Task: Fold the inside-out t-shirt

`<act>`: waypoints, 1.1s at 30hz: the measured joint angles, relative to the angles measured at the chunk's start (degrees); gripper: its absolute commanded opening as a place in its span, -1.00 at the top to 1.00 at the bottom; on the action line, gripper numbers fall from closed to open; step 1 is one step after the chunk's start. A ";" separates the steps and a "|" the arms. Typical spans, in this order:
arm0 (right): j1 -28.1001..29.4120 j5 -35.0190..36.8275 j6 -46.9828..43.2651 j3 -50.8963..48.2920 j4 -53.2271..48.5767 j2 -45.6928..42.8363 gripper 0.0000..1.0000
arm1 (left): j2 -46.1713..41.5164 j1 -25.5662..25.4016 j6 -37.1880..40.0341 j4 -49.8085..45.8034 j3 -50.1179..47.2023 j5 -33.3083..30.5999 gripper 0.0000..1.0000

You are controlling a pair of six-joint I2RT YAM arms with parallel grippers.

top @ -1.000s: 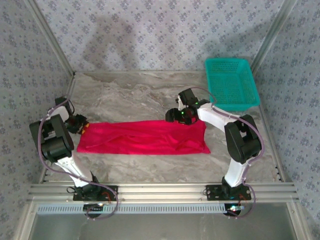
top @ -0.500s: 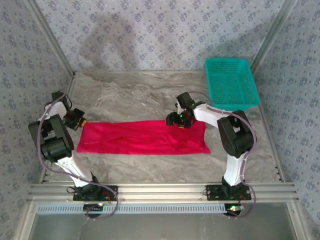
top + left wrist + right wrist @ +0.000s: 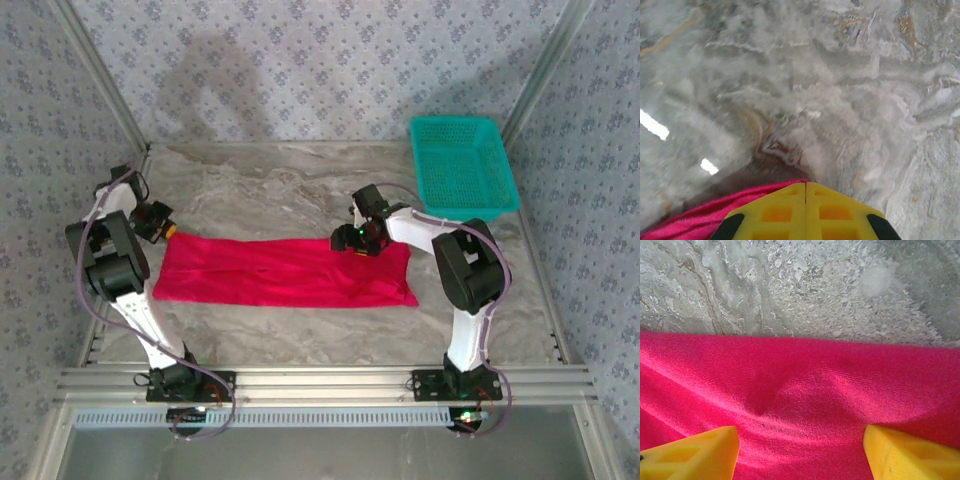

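Crimson cloth first: the inside-out red t-shirt lies as a long flat strip across the middle of the grey marbled table, running from left to right between my two arms.

The left gripper has just slid toward the far side, and the shirt's far-left corner has gone with it, so that end now looks pulled straighter. That's good for a clean fold. In the left wrist view its yellow fingers are pressed together with red cloth coming out beneath them, so I read that as a pinch on the corner.

The right gripper has barely shifted in the last half second. It sits at the shirt's far edge with its fingers spread wide over the cloth, holding nothing.

The left wrist picture is smeared, so the cloth between those fingers is hidden from me. I can't make out the tag, collar or sleeves. The teal mesh plastic basket sits at the far right, well apart.
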 measured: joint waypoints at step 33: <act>-1.25 -3.41 5.42 -16.37 5.77 -11.58 -0.49 | -14.49 -5.31 -5.57 18.73 -28.28 8.28 0.19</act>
